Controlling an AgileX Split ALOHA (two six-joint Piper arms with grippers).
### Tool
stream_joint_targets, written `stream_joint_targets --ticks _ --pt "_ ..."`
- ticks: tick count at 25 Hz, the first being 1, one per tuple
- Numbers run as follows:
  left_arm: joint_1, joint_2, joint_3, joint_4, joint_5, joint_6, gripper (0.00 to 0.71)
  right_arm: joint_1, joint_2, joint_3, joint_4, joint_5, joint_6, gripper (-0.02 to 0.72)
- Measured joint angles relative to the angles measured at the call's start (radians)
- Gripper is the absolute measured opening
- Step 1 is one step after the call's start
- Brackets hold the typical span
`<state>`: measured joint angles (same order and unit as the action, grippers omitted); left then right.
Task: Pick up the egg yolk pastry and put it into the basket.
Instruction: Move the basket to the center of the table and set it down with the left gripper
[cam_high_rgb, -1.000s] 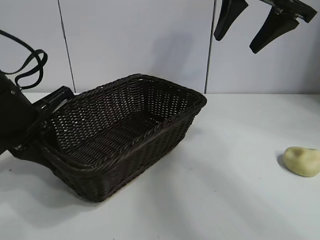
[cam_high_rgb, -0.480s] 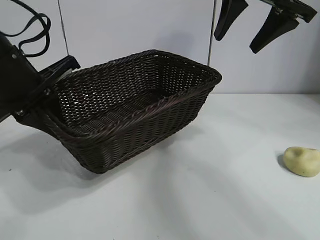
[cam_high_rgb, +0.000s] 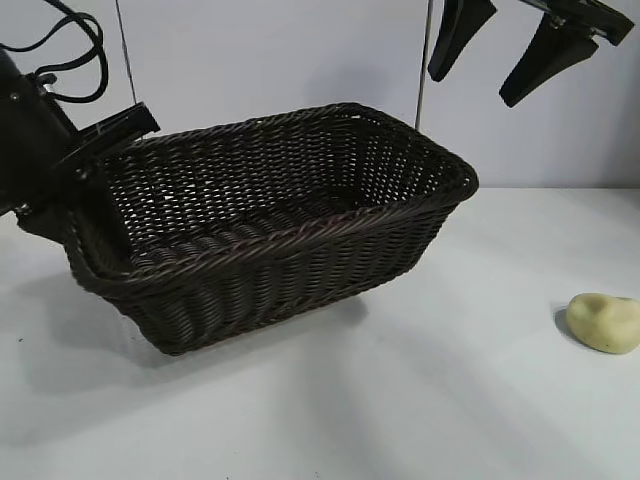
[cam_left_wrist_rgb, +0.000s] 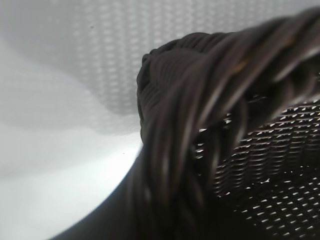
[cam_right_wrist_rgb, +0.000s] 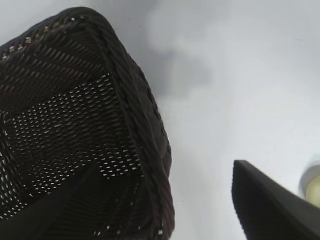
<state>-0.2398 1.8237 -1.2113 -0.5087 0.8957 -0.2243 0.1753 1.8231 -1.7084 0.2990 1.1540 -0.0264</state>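
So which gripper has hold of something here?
The left gripper: it is clamped on the basket rim at the end away from the pastry. The right gripper hangs open and empty above.

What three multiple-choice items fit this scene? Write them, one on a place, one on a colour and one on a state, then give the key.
1. Where does the egg yolk pastry lie?
A. Inside the basket
B. On the table, apart from the basket
C. Between the right gripper's fingers

2. What colour is the basket?
A. Dark brown, almost black
B. Pale yellow
C. White

3. What state is the left gripper in?
A. Open above the pastry
B. Shut on the pastry
C. Shut on the basket's end

Key:
1 B: the egg yolk pastry sits on the bare table at the exterior view's right, while the right gripper hangs open and empty above it.
2 A: the basket has dark wicker walls and a dark rim.
3 C: the left gripper clamps the basket's end at the exterior view's left.
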Motion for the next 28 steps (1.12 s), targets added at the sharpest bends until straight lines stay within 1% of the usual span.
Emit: stream_joint_targets --ticks 3,8,13,20,28 --pt "0.000 0.066 -0.095 0.018 0.061 0.067 0.102 0.000 0.000 0.000 0.000 0.000 0.000 0.529" --pt "0.000 0.147 -0.245 0.111 0.167 0.141 0.102 0.000 0.000 0.000 0.000 0.000 0.000 0.529" --pt "0.001 0.190 -0.335 0.160 0.211 0.213 0.102 0.000 0.000 0.000 0.000 0.000 0.000 0.529" --pt "0.001 0.258 -0.393 0.160 0.235 0.224 0.102 0.000 0.000 0.000 0.000 0.000 0.000 0.529" --pt "0.001 0.314 -0.401 0.154 0.221 0.258 0.102 0.000 0.000 0.000 0.000 0.000 0.000 0.529"
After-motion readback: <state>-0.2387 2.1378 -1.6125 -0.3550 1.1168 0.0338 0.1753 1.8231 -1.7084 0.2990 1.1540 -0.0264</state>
